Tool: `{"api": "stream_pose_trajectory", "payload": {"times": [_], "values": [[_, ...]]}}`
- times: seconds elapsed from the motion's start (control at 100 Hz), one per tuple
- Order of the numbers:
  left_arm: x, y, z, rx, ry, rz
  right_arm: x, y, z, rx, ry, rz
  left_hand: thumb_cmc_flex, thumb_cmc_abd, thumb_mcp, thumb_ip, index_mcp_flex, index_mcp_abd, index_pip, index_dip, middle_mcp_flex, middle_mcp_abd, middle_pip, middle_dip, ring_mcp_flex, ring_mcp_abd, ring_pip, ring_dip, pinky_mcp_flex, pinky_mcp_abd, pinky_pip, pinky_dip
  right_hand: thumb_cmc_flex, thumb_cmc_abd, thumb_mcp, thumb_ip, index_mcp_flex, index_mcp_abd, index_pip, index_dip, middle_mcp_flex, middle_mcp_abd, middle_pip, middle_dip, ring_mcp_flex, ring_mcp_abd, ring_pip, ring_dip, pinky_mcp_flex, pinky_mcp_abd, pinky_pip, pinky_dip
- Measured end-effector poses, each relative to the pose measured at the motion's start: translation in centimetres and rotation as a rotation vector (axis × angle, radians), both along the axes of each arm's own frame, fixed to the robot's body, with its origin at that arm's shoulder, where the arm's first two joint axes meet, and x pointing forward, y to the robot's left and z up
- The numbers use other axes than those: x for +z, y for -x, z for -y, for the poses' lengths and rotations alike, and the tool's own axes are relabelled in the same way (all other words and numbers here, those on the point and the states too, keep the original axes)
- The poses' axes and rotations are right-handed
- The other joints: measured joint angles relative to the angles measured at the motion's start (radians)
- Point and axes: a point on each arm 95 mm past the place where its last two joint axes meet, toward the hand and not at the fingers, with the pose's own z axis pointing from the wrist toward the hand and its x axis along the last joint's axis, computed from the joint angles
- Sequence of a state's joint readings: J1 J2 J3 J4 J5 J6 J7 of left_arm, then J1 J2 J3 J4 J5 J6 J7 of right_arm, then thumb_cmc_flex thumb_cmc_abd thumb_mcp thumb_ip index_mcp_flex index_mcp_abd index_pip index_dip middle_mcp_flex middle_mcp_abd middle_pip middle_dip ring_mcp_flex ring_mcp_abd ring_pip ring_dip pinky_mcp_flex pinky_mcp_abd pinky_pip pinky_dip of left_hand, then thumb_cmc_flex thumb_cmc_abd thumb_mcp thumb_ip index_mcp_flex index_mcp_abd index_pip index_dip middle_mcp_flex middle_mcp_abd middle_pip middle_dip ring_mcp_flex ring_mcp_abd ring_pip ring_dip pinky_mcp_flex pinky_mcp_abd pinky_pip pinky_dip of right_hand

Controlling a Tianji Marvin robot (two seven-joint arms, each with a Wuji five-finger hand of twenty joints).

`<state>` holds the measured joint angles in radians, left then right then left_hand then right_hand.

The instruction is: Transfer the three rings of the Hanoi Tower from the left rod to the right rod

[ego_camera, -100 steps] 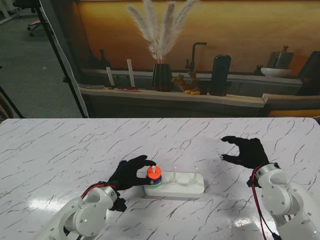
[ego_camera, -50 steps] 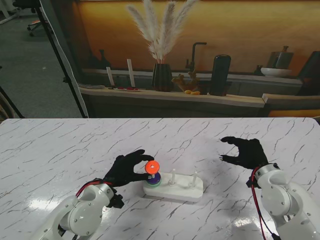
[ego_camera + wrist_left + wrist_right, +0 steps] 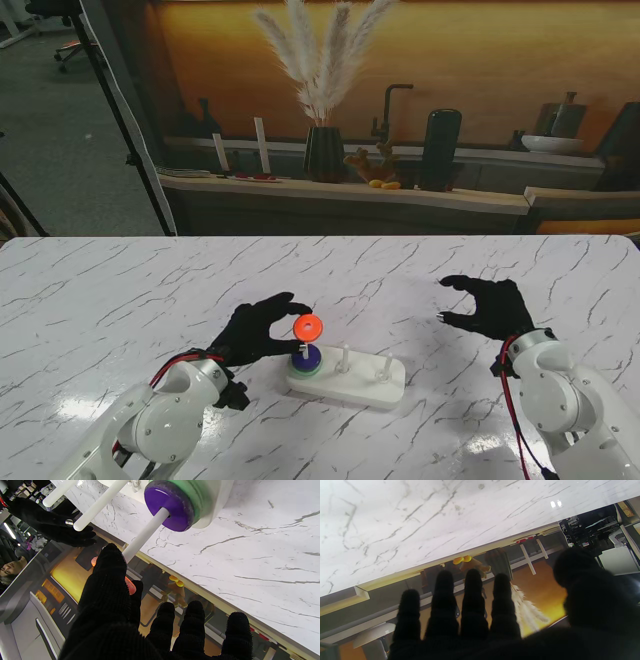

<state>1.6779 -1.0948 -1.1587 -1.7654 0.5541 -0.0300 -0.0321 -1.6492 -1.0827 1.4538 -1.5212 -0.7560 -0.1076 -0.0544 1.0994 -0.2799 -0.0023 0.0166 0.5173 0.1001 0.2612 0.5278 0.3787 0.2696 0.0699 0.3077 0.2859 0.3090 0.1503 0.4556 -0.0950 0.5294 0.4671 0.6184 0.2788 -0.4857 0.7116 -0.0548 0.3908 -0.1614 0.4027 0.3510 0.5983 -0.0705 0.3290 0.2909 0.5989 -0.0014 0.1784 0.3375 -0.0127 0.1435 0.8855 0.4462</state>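
The left robot hand [image 3: 256, 334], pinching the orange ring [image 3: 307, 326], has lifted it up to the tip of the left rod [image 3: 147, 533], so it can go to the middle rod; the right robot hand [image 3: 490, 305] waits open.

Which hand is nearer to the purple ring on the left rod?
Left. The left hand holds the orange ring just above the purple ring; the right hand hovers open far to the right.

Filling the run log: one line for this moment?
left hand: shut on orange ring, near left rod's tip | purple ring, green ring: on rod | right hand: open
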Motion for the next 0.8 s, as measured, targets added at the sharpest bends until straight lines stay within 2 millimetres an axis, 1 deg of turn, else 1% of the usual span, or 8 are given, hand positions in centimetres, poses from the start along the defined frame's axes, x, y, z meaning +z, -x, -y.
{"api": "stream_pose_trajectory", "payload": {"times": [0.28, 0.5, 0.8], "values": [[1.4, -0.3, 1.0, -0.046, -0.003, 0.014, -0.1, 0.0, 0.1, -0.006, -0.002, -0.004, 0.000, 0.000, 0.000, 0.000, 0.000, 0.000, 0.000, 0.000, 0.000, 0.000, 0.000, 0.000, 0.000, 0.000, 0.000, 0.000, 0.000, 0.000, 0.000, 0.000, 0.001, 0.009, 0.000, 0.000, 0.000, 0.000, 0.000, 0.000, 0.000, 0.000, 0.000, 0.000, 0.000, 0.000, 0.000, 0.000, 0.000, 0.000, 0.000, 0.000], [2.4, -0.2, 2.1, -0.089, 0.001, 0.019, 0.0, 0.0, 0.5, -0.026, -0.003, -0.004, 0.000, 0.000, 0.000, 0.000, 0.000, 0.000, 0.000, 0.000, 0.000, 0.000, 0.000, 0.000, 0.000, 0.000, 0.000, 0.000, 0.000, 0.000, 0.000, 0.000, 0.001, 0.009, -0.010, 0.000, 0.000, 0.000, 0.001, 0.000, 0.000, 0.000, 0.000, 0.000, 0.000, 0.000, 0.000, 0.000, 0.000, 0.000, 0.001, 0.000], [2.6, -0.1, 4.6, -0.165, 0.024, -0.002, 0.2, -0.2, 1.2, -0.046, 0.011, 0.002, 0.000, 0.000, 0.000, 0.000, 0.000, 0.000, 0.000, 0.000, 0.000, 0.000, 0.000, 0.000, 0.000, 0.000, 0.000, 0.000, 0.000, 0.000, 0.000, 0.000, 0.001, 0.009, -0.010, 0.000, 0.000, 0.000, 0.012, 0.000, 0.000, 0.000, 0.002, 0.000, 0.000, 0.000, 0.000, 0.000, 0.000, 0.000, 0.001, 0.000]]}}
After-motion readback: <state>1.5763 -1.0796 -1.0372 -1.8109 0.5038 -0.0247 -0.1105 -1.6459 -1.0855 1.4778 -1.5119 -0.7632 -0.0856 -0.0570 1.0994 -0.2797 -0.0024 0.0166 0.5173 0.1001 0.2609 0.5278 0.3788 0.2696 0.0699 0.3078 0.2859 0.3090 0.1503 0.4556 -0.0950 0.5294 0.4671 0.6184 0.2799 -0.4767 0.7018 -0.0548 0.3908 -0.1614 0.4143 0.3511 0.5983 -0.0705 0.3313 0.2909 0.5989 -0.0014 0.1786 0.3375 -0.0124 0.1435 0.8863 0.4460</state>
